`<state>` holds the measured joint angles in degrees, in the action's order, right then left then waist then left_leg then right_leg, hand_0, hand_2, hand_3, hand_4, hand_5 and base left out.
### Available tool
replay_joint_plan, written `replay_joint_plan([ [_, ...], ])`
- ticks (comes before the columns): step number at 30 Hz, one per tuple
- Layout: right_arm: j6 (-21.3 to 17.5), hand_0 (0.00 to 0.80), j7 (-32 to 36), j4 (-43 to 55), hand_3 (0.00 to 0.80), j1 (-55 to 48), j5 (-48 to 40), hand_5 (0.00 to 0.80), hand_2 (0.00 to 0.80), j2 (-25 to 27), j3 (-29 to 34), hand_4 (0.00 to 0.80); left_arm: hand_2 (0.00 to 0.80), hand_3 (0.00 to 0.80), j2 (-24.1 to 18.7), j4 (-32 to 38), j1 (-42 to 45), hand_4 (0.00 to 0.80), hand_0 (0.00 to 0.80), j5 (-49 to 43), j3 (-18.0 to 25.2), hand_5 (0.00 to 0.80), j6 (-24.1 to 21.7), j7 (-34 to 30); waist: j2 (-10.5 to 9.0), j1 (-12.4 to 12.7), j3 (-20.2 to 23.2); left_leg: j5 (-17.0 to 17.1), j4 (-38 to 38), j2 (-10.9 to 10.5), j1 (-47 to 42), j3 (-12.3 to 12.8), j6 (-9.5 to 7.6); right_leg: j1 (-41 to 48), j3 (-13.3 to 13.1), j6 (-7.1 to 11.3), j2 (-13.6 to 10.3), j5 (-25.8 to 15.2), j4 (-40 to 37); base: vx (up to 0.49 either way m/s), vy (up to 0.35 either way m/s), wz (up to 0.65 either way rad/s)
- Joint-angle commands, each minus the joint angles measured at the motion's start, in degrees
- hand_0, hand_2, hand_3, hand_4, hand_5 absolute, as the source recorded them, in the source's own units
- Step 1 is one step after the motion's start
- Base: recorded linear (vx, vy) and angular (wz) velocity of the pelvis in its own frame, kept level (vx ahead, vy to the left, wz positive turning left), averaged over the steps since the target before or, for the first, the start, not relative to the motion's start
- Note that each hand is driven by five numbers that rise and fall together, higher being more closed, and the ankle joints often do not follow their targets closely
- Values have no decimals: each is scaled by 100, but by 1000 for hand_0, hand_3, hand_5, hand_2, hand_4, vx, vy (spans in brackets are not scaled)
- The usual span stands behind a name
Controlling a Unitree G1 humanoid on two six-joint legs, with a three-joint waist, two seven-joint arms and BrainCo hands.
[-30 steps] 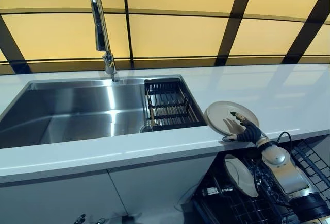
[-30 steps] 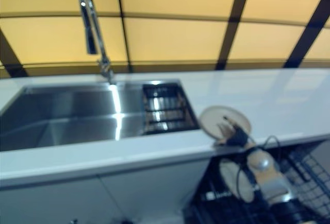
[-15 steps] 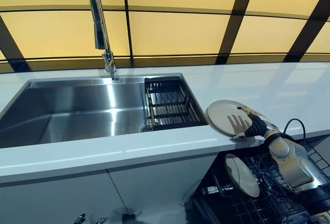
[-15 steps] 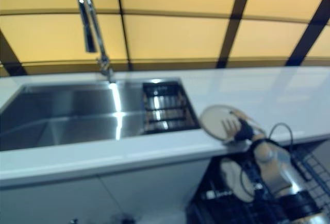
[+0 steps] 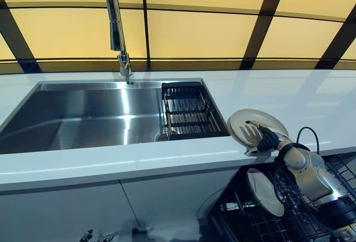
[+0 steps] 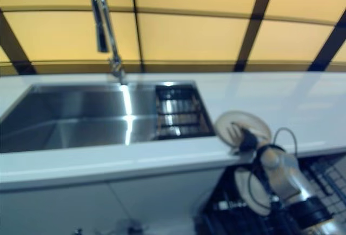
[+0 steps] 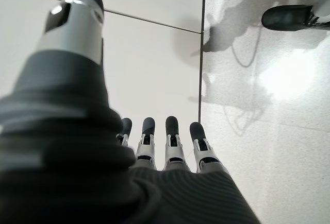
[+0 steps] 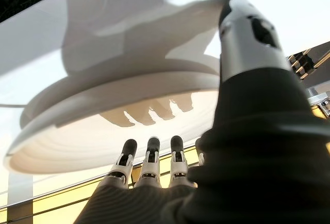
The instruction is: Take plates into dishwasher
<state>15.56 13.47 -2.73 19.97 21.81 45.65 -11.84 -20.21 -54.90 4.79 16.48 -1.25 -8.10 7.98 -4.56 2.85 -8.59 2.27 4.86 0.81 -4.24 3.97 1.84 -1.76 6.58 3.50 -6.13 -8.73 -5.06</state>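
Observation:
A white plate (image 5: 248,123) lies on the white counter (image 5: 167,158) at its front edge, right of the sink. My right hand (image 5: 268,140) reaches up from below the edge. Its straight fingers (image 8: 149,165) lie over the plate's (image 8: 103,131) upper face, and its thumb (image 8: 247,44) is open in front of the near rim. A second white plate (image 5: 264,189) stands on edge in the open dishwasher's wire rack (image 5: 334,169) below the counter. My left hand (image 7: 170,144) hangs over the floor with its fingers straight, holding nothing.
A steel sink (image 5: 83,117) with a tall tap (image 5: 114,25) takes up the counter's left half. A black wire drying rack (image 5: 189,114) sits in the sink's right end, close to the plate. White cabinet fronts (image 5: 111,208) run below.
The camera has shifted, moving the whole scene slightly right. My right hand has slid back left along the plate's near rim; the plate stays at the counter's edge.

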Motion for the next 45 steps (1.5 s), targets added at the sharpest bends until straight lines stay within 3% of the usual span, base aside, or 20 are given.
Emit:
replay_joint_plan([
  [1, -41, 0, -69, -14, 0, 527, -58, 0, 0, 12, -43, 0, 0, 0, -163, 23, -425, 0, 0, -232, -56, 0, -119, 94, -61, 222, -51, -119, -61, -150, 226, -468, -292, 239, 158, 241, -115, 471, 510, 0, 0, 0],
  [19, -42, 0, -137, -161, 0, 400, -158, 0, 0, -223, -74, 0, 0, 0, -136, 38, -483, 0, 0, -206, -96, 0, -101, 136, -38, 219, -61, -112, -58, -162, 234, -510, -297, 235, 138, 247, -125, 460, 509, 0, 0, 0],
  [24, -3, 292, -125, -204, 292, 421, -127, 292, 292, -228, -68, 292, 0, 0, -123, 26, -496, 0, 0, -194, -118, 0, -111, 151, -31, 211, -57, -112, -56, -165, 226, -526, -297, 229, 124, 249, -130, 464, 521, 0, 0, 0],
  [25, -2, 314, -120, -207, 314, 427, -126, 314, 314, -224, -66, 314, 0, 0, -121, 33, -497, 0, 0, -200, -112, 0, -104, 148, -30, 212, -57, -112, -57, -166, 228, -528, -299, 228, 121, 248, -130, 464, 522, 0, 0, 0],
  [45, -84, 370, -55, -44, 370, 449, -126, 370, 370, -102, 8, 370, 0, 0, -153, 74, -536, 0, 0, -183, -84, 0, -100, 144, -71, 198, -113, -109, -73, -148, 270, -590, -312, 170, 41, 243, -111, 493, 607, 0, 0, 0],
])
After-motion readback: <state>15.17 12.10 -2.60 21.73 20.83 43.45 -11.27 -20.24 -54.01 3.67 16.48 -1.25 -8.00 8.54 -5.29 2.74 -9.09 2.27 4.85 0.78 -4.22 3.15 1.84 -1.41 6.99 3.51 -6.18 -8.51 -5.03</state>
